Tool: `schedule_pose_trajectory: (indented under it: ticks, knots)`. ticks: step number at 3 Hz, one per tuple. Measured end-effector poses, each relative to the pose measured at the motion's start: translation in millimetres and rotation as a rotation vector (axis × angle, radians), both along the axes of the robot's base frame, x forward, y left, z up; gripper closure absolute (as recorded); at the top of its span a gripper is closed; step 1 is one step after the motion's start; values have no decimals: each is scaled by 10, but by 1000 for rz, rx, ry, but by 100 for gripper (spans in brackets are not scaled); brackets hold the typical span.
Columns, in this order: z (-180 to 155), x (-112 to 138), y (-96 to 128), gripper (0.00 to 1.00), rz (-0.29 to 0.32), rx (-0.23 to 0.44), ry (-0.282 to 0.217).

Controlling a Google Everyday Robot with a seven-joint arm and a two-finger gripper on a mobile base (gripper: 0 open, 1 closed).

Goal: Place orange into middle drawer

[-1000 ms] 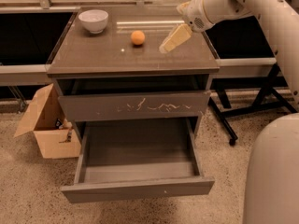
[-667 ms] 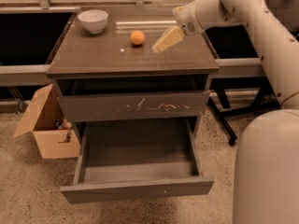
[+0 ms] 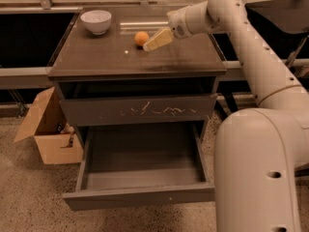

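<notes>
End effector [image 3: 147, 46], its grip fully open, hangs just beside the orange [image 3: 141, 37] atop the cabinet [image 3: 96, 57].

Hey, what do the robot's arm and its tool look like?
The arm is smooth off-white, built of thick rounded tubes with bulbous joints; no cables show. The tool is pale yellow and wedge-shaped, above the cabinet top beside the orange.

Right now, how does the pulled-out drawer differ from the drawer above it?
The middle drawer is pulled out, its floor in view; the scratched drawer is shut. The middle drawer's front is plain but for one pale dot; the scratched drawer's front bears pale scratches. Both are wide and dark grey. The tool hovers beside the orange over the cabinet top.
</notes>
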State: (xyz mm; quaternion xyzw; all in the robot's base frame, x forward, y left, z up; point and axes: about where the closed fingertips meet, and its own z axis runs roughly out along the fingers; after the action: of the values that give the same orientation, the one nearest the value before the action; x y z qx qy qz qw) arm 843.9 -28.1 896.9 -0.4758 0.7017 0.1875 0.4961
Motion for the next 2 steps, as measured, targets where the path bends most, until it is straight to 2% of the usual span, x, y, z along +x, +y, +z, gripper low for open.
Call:
schedule_pose_trajectory:
  ticks: [1, 2]
  knots:
    - [-85, 110, 141, 0, -4, 24, 26]
    - [-220, 216, 223, 0, -20, 53, 73]
